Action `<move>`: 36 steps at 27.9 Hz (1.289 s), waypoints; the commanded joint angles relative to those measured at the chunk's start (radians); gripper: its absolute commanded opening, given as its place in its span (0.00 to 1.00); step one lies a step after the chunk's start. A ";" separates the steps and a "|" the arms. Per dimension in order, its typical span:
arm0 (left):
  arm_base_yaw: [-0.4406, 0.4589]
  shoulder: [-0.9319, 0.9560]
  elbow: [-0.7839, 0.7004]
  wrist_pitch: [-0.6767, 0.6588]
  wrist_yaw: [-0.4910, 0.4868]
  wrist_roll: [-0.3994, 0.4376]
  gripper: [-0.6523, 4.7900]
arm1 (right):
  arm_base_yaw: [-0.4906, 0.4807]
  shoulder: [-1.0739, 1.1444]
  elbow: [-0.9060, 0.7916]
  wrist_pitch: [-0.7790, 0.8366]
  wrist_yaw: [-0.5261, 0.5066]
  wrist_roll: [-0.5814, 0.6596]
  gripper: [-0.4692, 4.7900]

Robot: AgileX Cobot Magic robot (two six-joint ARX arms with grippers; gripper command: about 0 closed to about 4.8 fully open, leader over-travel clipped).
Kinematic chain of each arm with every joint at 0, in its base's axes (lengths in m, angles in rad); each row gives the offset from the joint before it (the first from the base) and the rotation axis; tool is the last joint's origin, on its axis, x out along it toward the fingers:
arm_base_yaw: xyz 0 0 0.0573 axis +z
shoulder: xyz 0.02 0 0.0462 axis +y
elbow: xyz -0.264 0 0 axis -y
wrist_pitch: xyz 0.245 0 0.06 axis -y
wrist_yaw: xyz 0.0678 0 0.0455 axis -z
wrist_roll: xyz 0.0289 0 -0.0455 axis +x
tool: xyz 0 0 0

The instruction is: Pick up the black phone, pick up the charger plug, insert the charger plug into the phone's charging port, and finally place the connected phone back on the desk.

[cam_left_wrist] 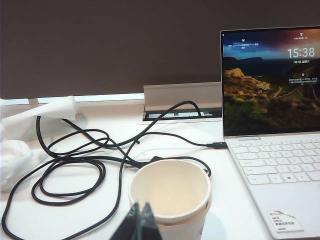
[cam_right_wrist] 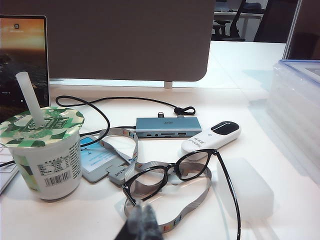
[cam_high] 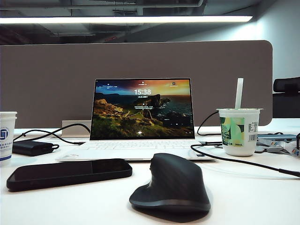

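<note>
Black phone (cam_high: pixel 69 173) lies flat on the desk (cam_high: pixel 243 197), untouched.
Left gripper (cam_left_wrist: pixel 137 222) and right gripper (cam_right_wrist: pixel 140 222) both closed, holding nothing.

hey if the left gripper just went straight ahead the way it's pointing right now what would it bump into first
Most likely the open beige paper cup, which sits directly ahead of the shut left gripper. Depth is unclear; it might pass above the rim.

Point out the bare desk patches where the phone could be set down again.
Bare desk lies right of the mouse, in front of the cable, and along the near edge before the black phone. Crowded: cable coils beside the paper cup, and around the glasses. Both grippers, left and right, are shut.
</note>
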 commanded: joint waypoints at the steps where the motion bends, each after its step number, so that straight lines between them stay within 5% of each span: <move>1: 0.000 0.000 0.000 0.013 -0.001 0.003 0.11 | 0.000 0.000 0.002 0.015 0.003 0.004 0.08; 16: 0.000 0.001 0.050 0.014 -0.055 -0.076 0.11 | 0.000 0.000 0.074 0.009 0.003 0.005 0.08; 25: 0.000 0.056 0.258 -0.063 -0.054 -0.115 0.11 | 0.000 0.051 0.304 -0.111 0.052 0.003 0.08; 36: 0.000 0.360 0.538 -0.095 -0.046 -0.109 0.11 | 0.001 0.365 0.655 -0.169 0.054 -0.028 0.08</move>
